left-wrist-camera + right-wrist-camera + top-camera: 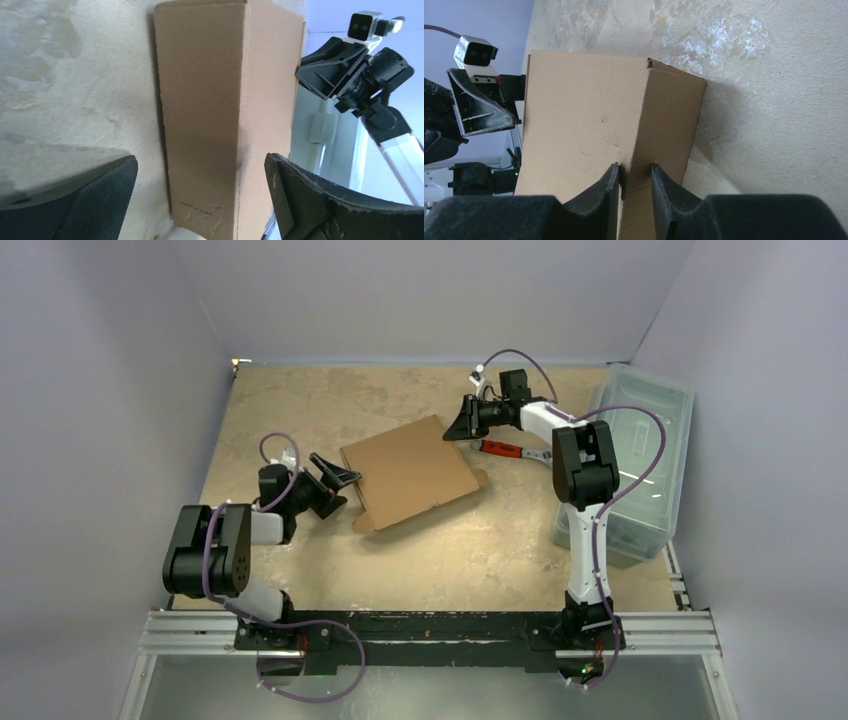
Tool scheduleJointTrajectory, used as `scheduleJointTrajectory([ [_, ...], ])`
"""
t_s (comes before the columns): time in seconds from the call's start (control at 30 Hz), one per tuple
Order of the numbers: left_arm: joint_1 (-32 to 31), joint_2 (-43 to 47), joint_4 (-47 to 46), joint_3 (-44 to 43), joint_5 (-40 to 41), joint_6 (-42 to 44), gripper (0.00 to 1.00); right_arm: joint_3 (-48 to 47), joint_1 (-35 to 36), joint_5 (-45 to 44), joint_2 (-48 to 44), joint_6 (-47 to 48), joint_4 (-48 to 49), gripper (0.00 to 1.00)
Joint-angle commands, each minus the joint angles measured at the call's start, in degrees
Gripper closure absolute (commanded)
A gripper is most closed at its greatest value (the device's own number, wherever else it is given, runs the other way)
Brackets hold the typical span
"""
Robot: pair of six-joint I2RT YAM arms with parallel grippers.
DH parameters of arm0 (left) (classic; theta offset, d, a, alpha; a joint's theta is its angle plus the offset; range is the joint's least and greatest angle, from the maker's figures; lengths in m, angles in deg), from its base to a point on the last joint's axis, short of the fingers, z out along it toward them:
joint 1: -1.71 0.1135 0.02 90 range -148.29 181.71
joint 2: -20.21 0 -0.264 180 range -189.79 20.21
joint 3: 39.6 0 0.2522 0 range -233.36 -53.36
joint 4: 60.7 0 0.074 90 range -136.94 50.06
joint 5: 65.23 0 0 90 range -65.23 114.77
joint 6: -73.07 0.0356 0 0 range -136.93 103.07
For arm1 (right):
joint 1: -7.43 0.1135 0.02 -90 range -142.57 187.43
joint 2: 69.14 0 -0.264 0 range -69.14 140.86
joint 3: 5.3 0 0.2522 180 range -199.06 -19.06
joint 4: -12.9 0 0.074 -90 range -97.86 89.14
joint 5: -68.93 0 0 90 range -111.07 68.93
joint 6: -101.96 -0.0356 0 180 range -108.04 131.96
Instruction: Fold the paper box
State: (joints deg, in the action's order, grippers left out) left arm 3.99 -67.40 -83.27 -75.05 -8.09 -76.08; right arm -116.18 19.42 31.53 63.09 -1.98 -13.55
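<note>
**Item:** paper box [410, 472], plain brown cardboard, lying on the table [300, 410] between the two arms.

**Condition:** part-folded, by my reckoning. From above it reads as a low, skewed slab. A small tab pokes out at its near-left corner and another at its right corner. Both wrist views show two broad faces meeting along one sharp crease, so at least one panel has been bent over. I see upright walls at the left and right ends, but no tucked flaps. Squaring it up, tucking in the loose tabs and closing it look like the work left. What lies beneath the top panel is hidden.

**Left gripper** [342, 485]: just beside the box's left edge, arm low and reaching forward across the table. The jaws stand wide apart and hold nothing. In its own camera the box's end sits ahead of them, framed between the two pads, not touched.

**Right gripper** [463, 423]: at the box's far-right corner, with the arm stretched well out and the wrist turned back toward the box. Its fingers [610, 192] are drawn narrow with the cardboard's edge between them, right where the crease runs. It appears to pinch the box there.

**Also present:** a red-handled tool [503, 449] just right of the box, under the right arm, and a translucent plastic bin [650, 405] farther right of the box.
</note>
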Motion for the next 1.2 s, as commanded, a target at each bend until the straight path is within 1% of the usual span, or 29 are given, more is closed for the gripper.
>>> scheduleJointTrajectory([
  [0.0, -1.9, -2.6, -8.7, 1.0, -0.4, -3.5, 0.02, 2.1, -1.4, -9.5, 4.0, 4.6, -5.6, 0.76],
  [0.1, -3.9, -4.2, -10.4, 1.4, 1.6, -4.6, 0.02, 2.2, -1.5, -9.4, 4.1, 4.6, -5.6, 0.76],
  [0.27, -4.2, -6.6, -14.6, 2.2, 3.2, -6.9, 0.03, 2.0, -1.7, -9.6, 4.3, 4.9, -6.0, 0.76],
  [0.53, -4.2, -8.7, -20.8, 2.0, 2.4, -9.3, 0.02, 1.3, -2.0, -9.8, 4.9, 5.1, -6.6, 0.77],
  [0.63, -4.3, -10.1, -24.9, 2.5, 1.4, -11.2, 0.02, 1.3, -2.0, -9.6, 5.1, 5.0, -6.8, 0.77],
  [0.83, -4.9, -14.1, -37.0, 3.0, -0.1, -17.1, 0.02, 1.1, -2.0, -9.4, 5.4, 4.8, -6.8, 0.77],
  [0.93, -5.5, -14.8, -37.9, 2.6, 0.3, -18.0, 0.02, 1.2, -2.0, -9.3, 5.4, 4.8, -6.7, 0.77],
  [1.17, -7.0, -14.3, -36.9, 0.7, 1.7, -19.1, 0.03, 1.3, -2.0, -9.0, 5.5, 4.7, -6.7, 0.77],
])
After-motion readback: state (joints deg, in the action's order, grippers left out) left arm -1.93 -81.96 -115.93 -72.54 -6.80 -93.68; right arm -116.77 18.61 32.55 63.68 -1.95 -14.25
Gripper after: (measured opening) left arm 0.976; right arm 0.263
